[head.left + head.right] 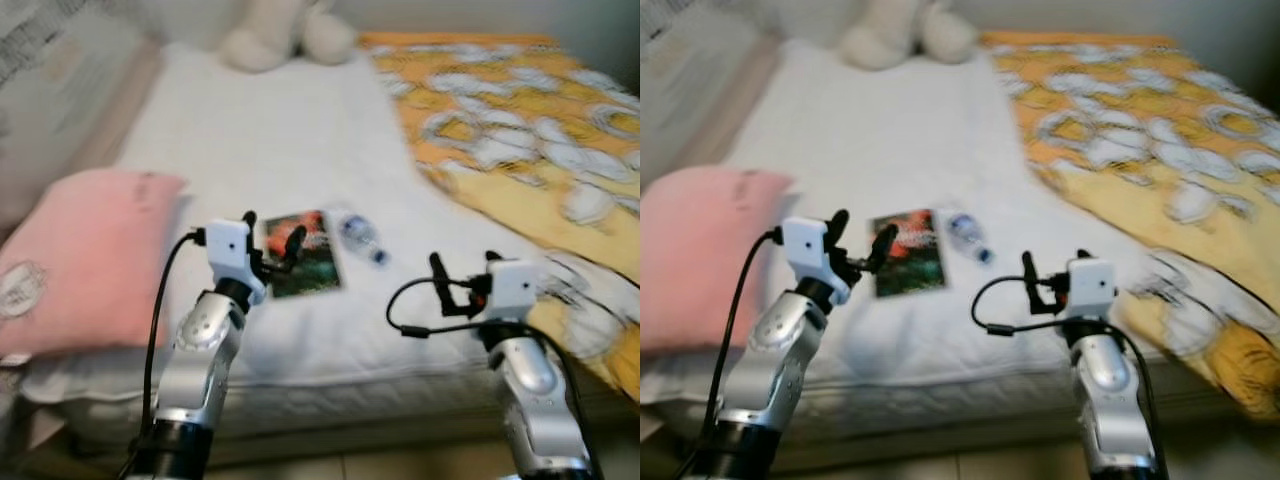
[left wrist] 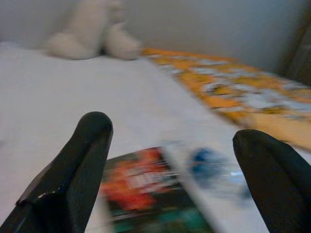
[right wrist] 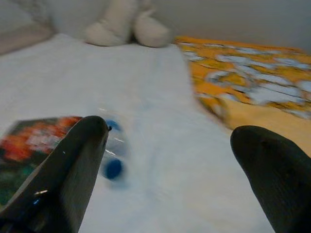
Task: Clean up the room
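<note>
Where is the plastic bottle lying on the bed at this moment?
The plastic bottle lies on the white sheet near the bed's front edge, just right of the colourful book, ahead of and between the left gripper and right gripper.

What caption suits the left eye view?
Both open grippers, left gripper and right gripper, approach a book and bottle on the bed.

**What lies where on the bed**

On the bed (image 1: pixel 290 150) we see a book (image 1: pixel 300 253) near the front edge, a water bottle (image 1: pixel 361 238) just beside it on the right. A pillow (image 1: pixel 85 262) lies left, a blanket (image 1: pixel 520 130) right, a plush toy (image 1: pixel 285 35) behind.
</note>
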{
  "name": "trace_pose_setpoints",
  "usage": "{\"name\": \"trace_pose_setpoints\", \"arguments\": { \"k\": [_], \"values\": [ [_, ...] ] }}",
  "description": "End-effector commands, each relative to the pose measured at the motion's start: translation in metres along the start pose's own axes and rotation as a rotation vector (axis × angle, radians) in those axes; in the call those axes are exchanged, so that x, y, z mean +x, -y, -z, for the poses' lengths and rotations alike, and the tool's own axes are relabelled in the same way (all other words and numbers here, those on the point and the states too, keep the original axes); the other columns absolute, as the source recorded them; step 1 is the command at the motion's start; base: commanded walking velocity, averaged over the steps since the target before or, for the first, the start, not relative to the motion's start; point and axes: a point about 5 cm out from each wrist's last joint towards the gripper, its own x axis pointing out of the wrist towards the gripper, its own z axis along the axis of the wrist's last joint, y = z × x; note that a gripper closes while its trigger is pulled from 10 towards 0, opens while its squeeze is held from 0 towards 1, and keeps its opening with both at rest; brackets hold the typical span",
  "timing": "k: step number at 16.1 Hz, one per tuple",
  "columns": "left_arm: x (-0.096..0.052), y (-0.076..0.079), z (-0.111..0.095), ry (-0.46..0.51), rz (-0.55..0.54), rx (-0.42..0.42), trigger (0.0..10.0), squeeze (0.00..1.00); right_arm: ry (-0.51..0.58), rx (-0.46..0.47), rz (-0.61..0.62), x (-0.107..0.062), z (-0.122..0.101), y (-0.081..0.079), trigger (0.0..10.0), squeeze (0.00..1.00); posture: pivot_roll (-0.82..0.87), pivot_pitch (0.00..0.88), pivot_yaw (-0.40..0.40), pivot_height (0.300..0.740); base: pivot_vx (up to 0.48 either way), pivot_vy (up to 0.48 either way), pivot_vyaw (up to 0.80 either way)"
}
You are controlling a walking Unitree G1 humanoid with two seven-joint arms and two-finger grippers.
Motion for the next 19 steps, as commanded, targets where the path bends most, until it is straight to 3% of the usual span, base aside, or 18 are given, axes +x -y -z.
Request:
{"name": "trace_pose_setpoints", "arguments": {
  "k": [1, 6, 9, 11, 13, 14, 15, 19],
  "values": [
    [-0.002, -0.009, 0.006, -0.036, -0.054, 0.002, 10.0, 0.0, 0.018, 0.004, -0.027, 0.003, -0.005, -0.006, 10.0, 0.22, -0.09, 0.01, -0.008, 0.74, 0.0, 0.0, 0.0],
    [-0.002, -0.012, 0.006, -0.038, -0.067, 0.011, 10.0, 0.0, 0.003, -0.003, -0.033, 0.001, -0.002, -0.006, 10.0, 0.22, -0.09, 0.019, -0.012, 0.74, 0.0, 0.0, 0.0],
    [-0.003, -0.012, 0.007, -0.043, -0.07, 0.009, 10.0, 0.0, -0.013, -0.014, -0.037, 0.001, 0.0, -0.007, 10.0, 0.23, -0.09, 0.022, -0.013, 0.74, 0.0, 0.0, -0.77],
    [-0.001, -0.012, 0.009, -0.05, -0.069, 0.021, 10.0, 0.0, -0.004, -0.014, -0.041, 0.001, -0.001, -0.006, 10.0, 0.22, -0.09, 0.021, -0.016, 0.74, 0.0, 0.0, 0.0],
    [0.008, -0.02, 0.01, -0.075, -0.129, 0.108, 10.0, 0.0, -0.006, -0.018, -0.047, 0.001, -0.002, -0.006, 10.0, 0.23, -0.09, 0.021, -0.02, 0.74, 0.0, 0.0, 0.0],
    [0.012, -0.021, 0.008, -0.065, -0.134, 0.1, 10.0, 0.0, -0.007, -0.02, -0.048, 0.001, -0.002, -0.006, 10.0, 0.22, -0.09, 0.021, -0.02, 0.74, 0.0, 0.0, 0.0],
    [0.019, -0.022, 0.001, -0.039, -0.14, 0.038, 10.0, 0.0, -0.008, -0.023, -0.054, 0.001, -0.002, -0.006, 10.0, 0.22, -0.09, 0.018, -0.027, 0.74, 0.0, 0.0, 0.0],
    [0.024, -0.016, 0.003, -0.037, -0.14, -0.014, 10.0, 0.0, -0.007, -0.028, -0.054, 0.0, -0.003, -0.005, 10.0, 0.22, -0.11, 0.025, -0.025, 0.74, 0.465, 0.0, 0.0]
  ]
}}
